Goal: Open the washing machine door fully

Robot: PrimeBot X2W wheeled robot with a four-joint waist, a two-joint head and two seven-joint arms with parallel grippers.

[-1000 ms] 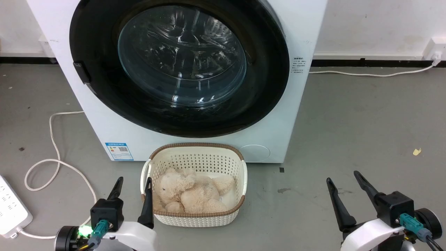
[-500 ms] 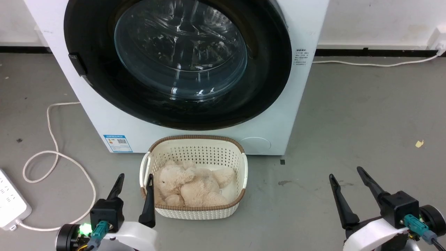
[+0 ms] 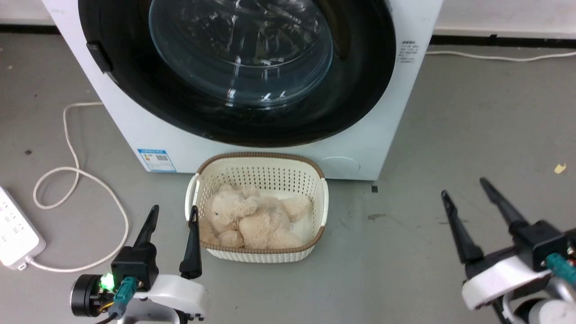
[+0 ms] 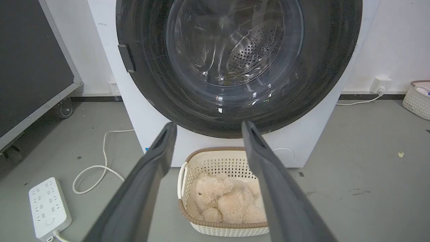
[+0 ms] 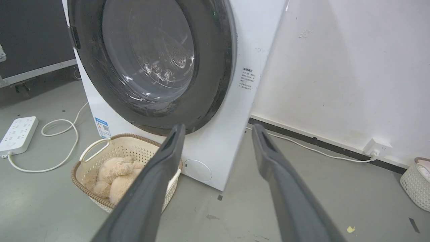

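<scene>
Washing machine door [image 3: 238,58], black-rimmed round glass; likely heavy, slick; take door's left-edge black tab [image 3: 100,56]; left gripper [image 3: 174,209], right gripper [image 3: 464,186] spread.

- The washing machine door [image 3: 360,90] sits in the front face of the washing machine [image 3: 135,135].
- A basket [image 3: 261,156] stands on the floor just before the washing machine, below the door, with a plush toy [image 3: 252,220] lying in it.
- A power strip [image 3: 15,234] and its looped cable [image 3: 76,175] lie left of the washing machine.
- The left gripper [image 3: 174,209] is before the washing machine, just left of the basket.
- The right gripper [image 3: 464,187] is before its right corner.
- A wall socket [image 5: 378,147] and a second basket [image 5: 415,183] are right of the washing machine.
</scene>
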